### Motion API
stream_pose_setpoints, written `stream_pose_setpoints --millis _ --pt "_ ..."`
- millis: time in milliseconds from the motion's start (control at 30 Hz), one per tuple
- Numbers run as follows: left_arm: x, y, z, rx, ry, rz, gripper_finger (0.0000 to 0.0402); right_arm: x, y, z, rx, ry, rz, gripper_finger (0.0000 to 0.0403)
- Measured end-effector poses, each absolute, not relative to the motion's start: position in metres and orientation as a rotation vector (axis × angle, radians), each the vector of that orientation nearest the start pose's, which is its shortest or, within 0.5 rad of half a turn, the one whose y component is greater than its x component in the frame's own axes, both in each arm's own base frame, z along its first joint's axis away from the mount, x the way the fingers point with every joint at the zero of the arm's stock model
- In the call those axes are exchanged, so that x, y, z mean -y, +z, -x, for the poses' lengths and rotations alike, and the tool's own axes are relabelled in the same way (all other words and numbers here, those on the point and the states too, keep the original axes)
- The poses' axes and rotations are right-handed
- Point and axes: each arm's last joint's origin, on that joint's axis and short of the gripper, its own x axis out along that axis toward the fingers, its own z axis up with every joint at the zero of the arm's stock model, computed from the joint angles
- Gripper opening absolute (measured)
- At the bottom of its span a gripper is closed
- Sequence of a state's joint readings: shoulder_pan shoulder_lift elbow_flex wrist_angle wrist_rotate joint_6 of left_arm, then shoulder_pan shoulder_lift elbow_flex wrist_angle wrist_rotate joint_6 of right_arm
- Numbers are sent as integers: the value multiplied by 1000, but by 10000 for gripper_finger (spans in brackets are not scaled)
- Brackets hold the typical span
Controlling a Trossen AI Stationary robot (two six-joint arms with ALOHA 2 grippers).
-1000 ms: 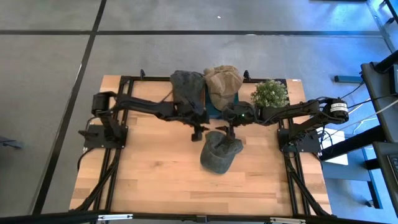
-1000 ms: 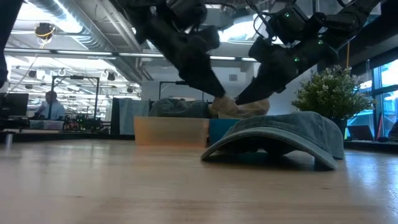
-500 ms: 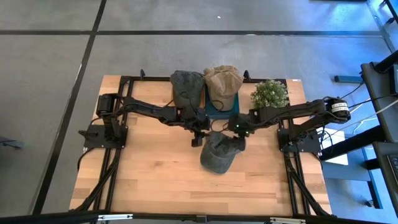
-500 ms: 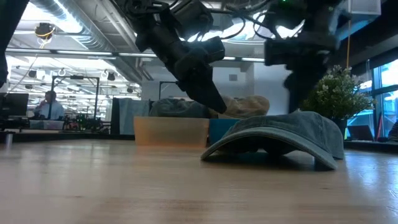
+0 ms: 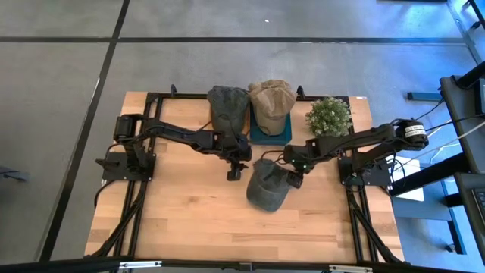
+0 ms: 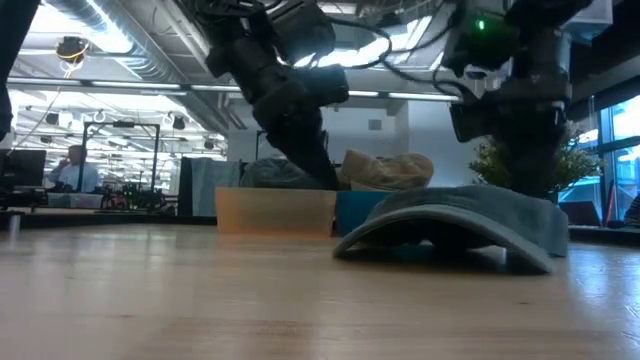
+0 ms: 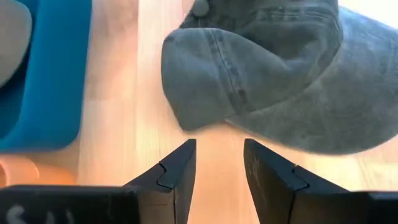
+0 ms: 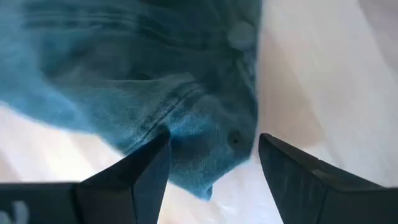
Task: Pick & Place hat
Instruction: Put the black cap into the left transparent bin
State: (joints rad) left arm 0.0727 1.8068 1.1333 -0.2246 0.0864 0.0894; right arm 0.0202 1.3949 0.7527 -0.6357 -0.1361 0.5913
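Note:
A grey-blue denim cap (image 5: 267, 189) lies on the wooden table, crown up, its brim toward the near edge; it also shows in the low view (image 6: 455, 215). My right gripper (image 5: 294, 177) is open and down on the cap's right side, the cloth between its fingers (image 8: 214, 143). My left gripper (image 5: 234, 172) is open and empty, low over bare wood just left of the cap (image 7: 219, 144). A dark grey hat (image 5: 229, 106) and a tan hat (image 5: 271, 100) rest on boxes at the far edge. My right gripper comes at the cap from above, pointing down. Its open fingers (image 8: 149, 168) stand on either side of the crown's edge (image 8: 205, 134) on the cap's right side. The cap lies on the table, its crown still raised.
A blue box (image 5: 258, 135) and an orange box (image 6: 275, 212) carry the two hats at the back. A potted plant (image 5: 329, 114) stands at the far right, close behind my right arm. Bare wood lies toward the near edge (image 5: 189, 220).
My right gripper has gone toward the near edge and down onto the cap's right side. My left gripper has gone down and a little toward the near and left edges, beside the cap. The cap's crown has shifted slightly rightward in the low view.

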Motion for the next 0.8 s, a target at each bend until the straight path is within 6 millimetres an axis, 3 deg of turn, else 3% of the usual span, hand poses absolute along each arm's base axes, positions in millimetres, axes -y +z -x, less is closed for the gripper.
stream_pose_setpoints --millis 133,233,333,567,667,800 --pt "-26 177 -364 -898 -39 4 133 -3 163 -224 -1315 -275 -621 243" --pt "-27 176 -363 -905 -30 10 134 0 159 -222 -1278 -200 -668 243" --pt "-27 177 -365 -884 -28 10 134 3 154 -224 -1200 -182 -645 243" --pt "-27 178 -366 -865 -28 9 134 7 138 -216 -1157 -325 -508 241" --pt "-27 178 -366 -865 -27 10 132 8 133 -212 -1160 -360 -458 219" --pt "-27 178 -367 -862 -27 9 132 8 132 -211 -1157 -343 -394 158"
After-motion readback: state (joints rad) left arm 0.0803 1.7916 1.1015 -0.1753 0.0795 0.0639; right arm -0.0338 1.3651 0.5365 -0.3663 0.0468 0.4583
